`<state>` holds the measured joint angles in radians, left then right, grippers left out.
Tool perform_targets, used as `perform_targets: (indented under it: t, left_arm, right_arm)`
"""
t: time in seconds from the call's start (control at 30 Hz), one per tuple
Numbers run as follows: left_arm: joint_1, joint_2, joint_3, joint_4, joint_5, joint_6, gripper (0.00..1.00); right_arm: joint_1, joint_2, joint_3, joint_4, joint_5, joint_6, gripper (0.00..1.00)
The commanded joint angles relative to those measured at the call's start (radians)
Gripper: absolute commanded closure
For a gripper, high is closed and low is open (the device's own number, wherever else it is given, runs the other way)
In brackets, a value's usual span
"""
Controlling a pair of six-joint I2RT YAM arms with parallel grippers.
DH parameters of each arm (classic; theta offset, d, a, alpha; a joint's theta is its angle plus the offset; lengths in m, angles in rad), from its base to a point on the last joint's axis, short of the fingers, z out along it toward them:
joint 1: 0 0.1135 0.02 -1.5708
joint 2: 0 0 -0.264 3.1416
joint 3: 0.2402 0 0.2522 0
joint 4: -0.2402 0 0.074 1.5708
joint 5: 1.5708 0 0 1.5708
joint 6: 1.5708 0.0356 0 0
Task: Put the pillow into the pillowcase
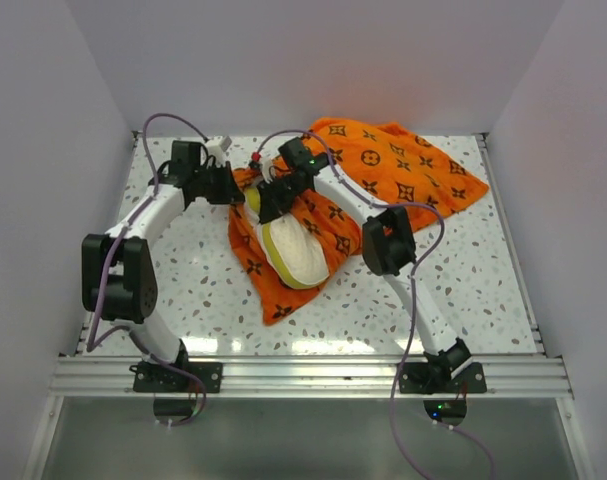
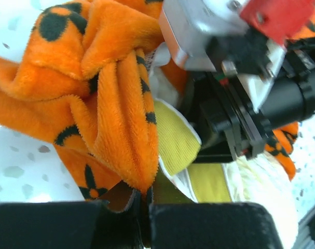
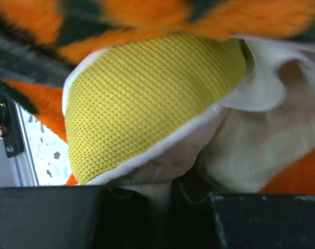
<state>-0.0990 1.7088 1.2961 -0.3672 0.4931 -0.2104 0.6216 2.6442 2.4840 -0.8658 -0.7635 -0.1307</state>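
The left gripper (image 2: pixel 144 218) is held raised above the tabletop at the end of its outstretched arm, pinched shut on an edge of the pillowcase (image 1: pixel 403 165). The right gripper (image 3: pixel 173 207), reached leftward from a folded elbow, is clamped on the pillow (image 1: pixel 295 252), which is laid among the pillowcase's near folds.

1. Tabletop (image 1: pixel 198 285): white w/ dark speckles, flat.
2. Alu rail (image 1: pixel 313 377): silver, runs along tabletop's near edge.
3. Walls (image 1: pixel 313 60): plain pale, on left, back & right sides.

The left fingers (image 2: pixel 69 225) pinch the pillowcase (image 2: pixel 110 104) hem.
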Motion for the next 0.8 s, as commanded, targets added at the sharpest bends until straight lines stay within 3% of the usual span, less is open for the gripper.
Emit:
perform_targets:
  t: [0.0, 0.23, 0.37, 0.57, 0.77]
  left_arm:
    - [0.001, -0.183, -0.007, 0.217, 0.226, -0.118, 1.00]
    - [-0.002, -0.199, -0.018, 0.410, 0.349, -0.365, 1.00]
    - [-0.004, -0.172, -0.032, 0.522, 0.416, -0.493, 1.00]
    - [-0.083, -0.169, -0.153, 0.663, 0.515, -0.609, 1.00]
    - [-0.125, -0.222, -0.288, 0.634, 0.539, -0.583, 1.00]
  right_arm:
    - [0.004, 0.051, -0.160, -0.021, 0.141, 0.103, 1.00]
    - [0.016, -0.007, -0.184, -0.024, 0.161, 0.065, 1.00]
    - [0.010, -0.116, -0.354, 0.048, 0.106, 0.042, 1.00]
    - [-0.029, -0.233, -0.453, 0.283, 0.109, 0.225, 1.00]
    - [-0.129, -0.243, -0.476, 0.496, 0.185, 0.474, 1.00]
